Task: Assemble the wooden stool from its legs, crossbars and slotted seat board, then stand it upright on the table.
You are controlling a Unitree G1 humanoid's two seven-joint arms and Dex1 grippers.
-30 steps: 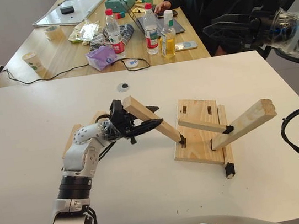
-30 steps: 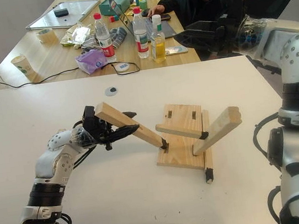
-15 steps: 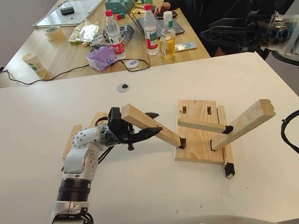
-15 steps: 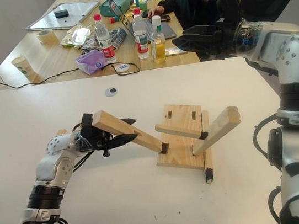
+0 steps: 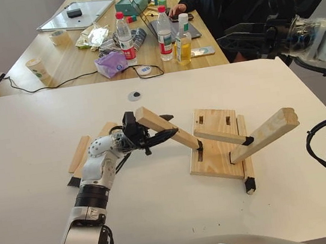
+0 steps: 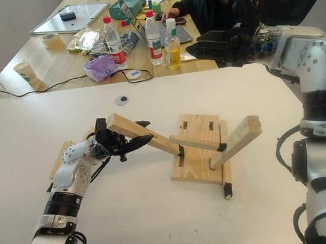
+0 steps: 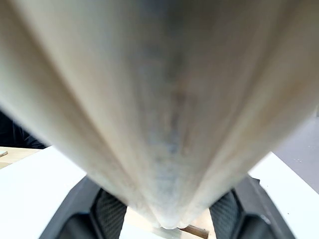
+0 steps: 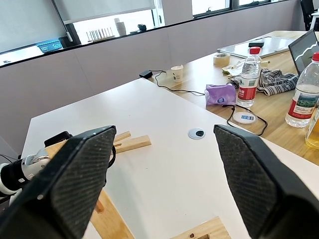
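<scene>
A leg [image 5: 187, 140], at 9 o'clock of the seat board [image 5: 214, 121], is clamped by the left pincer [image 5: 172, 125]; the right pincer [image 5: 226, 34] is spread apart.

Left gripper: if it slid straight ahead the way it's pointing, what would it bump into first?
Most likely a wooden piece standing on the slotted seat board. The left gripper points roughly level, out over the board. Depth is hard to judge, so it might touch the table first.
</scene>
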